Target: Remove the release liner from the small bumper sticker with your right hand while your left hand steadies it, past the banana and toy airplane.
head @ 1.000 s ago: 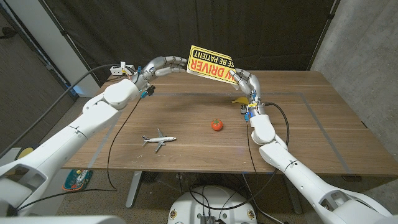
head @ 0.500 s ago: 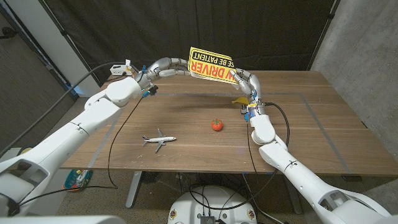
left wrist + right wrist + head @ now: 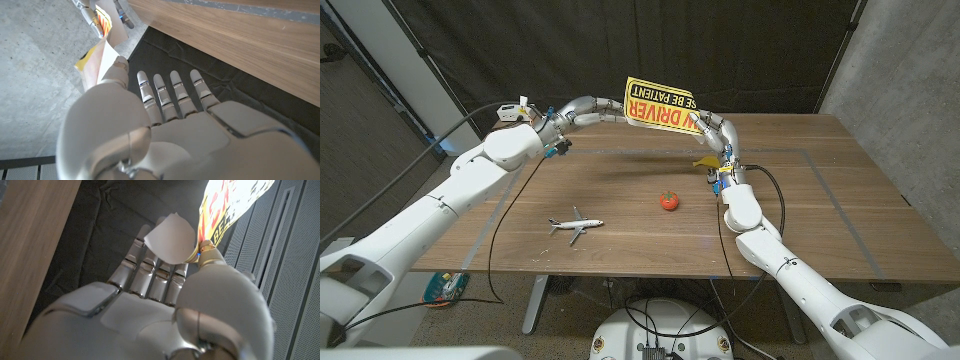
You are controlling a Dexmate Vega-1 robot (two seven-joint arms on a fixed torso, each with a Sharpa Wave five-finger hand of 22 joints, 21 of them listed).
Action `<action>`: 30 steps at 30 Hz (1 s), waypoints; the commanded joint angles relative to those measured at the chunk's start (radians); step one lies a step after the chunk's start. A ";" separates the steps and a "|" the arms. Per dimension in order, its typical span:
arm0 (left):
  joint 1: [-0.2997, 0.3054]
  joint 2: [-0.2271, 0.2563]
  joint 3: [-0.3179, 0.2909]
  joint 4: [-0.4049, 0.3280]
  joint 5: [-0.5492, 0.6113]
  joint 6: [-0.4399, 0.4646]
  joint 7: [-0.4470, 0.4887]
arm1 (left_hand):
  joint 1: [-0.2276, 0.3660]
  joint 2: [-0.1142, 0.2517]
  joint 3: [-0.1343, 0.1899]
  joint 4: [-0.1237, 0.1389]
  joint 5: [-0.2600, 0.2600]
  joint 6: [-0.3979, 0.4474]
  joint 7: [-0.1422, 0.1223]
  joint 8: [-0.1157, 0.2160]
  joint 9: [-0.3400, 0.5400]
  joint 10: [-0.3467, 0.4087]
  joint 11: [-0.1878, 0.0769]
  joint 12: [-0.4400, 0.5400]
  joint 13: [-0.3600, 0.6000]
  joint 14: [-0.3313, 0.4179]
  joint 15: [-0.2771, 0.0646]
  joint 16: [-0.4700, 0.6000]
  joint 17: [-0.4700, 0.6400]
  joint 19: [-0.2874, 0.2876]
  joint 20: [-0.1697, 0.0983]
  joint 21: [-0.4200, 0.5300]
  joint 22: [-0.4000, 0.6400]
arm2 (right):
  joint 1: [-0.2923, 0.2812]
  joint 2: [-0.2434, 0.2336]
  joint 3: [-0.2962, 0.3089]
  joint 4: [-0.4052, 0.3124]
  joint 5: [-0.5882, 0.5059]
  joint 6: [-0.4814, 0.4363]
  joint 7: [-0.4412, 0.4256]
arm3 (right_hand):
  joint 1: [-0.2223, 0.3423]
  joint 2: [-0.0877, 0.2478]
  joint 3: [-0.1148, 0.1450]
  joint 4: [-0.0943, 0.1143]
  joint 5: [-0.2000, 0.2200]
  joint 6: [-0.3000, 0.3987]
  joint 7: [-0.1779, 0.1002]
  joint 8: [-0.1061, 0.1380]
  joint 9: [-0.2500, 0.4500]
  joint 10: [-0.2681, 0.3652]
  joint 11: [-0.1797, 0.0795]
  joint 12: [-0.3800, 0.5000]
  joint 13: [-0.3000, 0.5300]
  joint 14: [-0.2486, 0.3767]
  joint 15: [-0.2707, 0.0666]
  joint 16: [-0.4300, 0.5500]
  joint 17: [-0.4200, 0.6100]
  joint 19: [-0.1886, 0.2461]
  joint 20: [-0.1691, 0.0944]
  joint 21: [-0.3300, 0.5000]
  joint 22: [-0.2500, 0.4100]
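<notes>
Right hand holds sticker (image 3: 661, 106) reading "DRIVER".

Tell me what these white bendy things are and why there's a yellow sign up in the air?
Those are a robot's two arms, reaching over a wooden table. The big picture comes from a camera on the robot's head, looking down. The two close-up pictures come from cameras on its wrists, so they look along the palm of each robot hand.

The yellow sign is a bumper sticker. The right robot hand holds it up above the far side of the table. In the right wrist picture, a white backing paper curls off the sticker by the thumb.

On the table lie a toy airplane, a small red fruit and a banana.
</notes>
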 commanded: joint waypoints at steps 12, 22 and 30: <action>-0.026 0.001 0.004 0.046 -0.099 -0.058 -0.162 | -0.041 -0.048 -0.039 -0.012 0.009 -0.049 -0.009 -0.048 -0.005 -0.057 0.004 -0.019 0.000 -0.041 0.006 -0.062 -0.018 -0.034 0.020 0.009 -0.003 | 0.016 0.018 -0.006 0.037 0.006 0.008 -0.004 | 0.001 0.006 -0.005 -0.005 -0.006 -0.001 -0.002 -0.007 0.003 0.000 -0.005 -0.006 0.006 -0.002 -0.074 -0.006 0.006 -0.011 -0.004 0.011 0.001; 0.008 0.050 -0.018 -0.003 -0.112 -0.046 -0.172 | -0.076 -0.060 -0.075 -0.004 0.022 -0.117 -0.012 -0.050 0.002 -0.115 0.028 -0.062 -0.003 -0.101 0.039 -0.088 -0.024 -0.076 0.035 -0.003 -0.011 | 0.041 0.035 -0.008 0.079 0.007 0.023 -0.009 | 0.001 0.006 -0.006 -0.006 -0.008 -0.004 -0.001 -0.012 0.004 -0.003 -0.003 -0.008 0.009 -0.005 -0.073 -0.012 0.006 -0.015 -0.003 0.016 0.000; 0.022 0.062 -0.025 -0.021 -0.082 -0.019 -0.121 | -0.027 -0.018 -0.048 -0.026 0.015 -0.102 0.043 -0.050 0.002 -0.083 0.025 -0.059 -0.004 -0.074 0.026 -0.082 -0.031 -0.045 0.028 0.013 -0.011 | 0.041 0.036 -0.010 0.079 0.005 0.033 -0.012 | 0.000 0.007 -0.007 -0.005 -0.009 -0.006 -0.003 -0.015 0.004 -0.011 -0.002 -0.013 0.009 -0.009 -0.071 -0.014 0.009 -0.019 -0.002 0.019 -0.001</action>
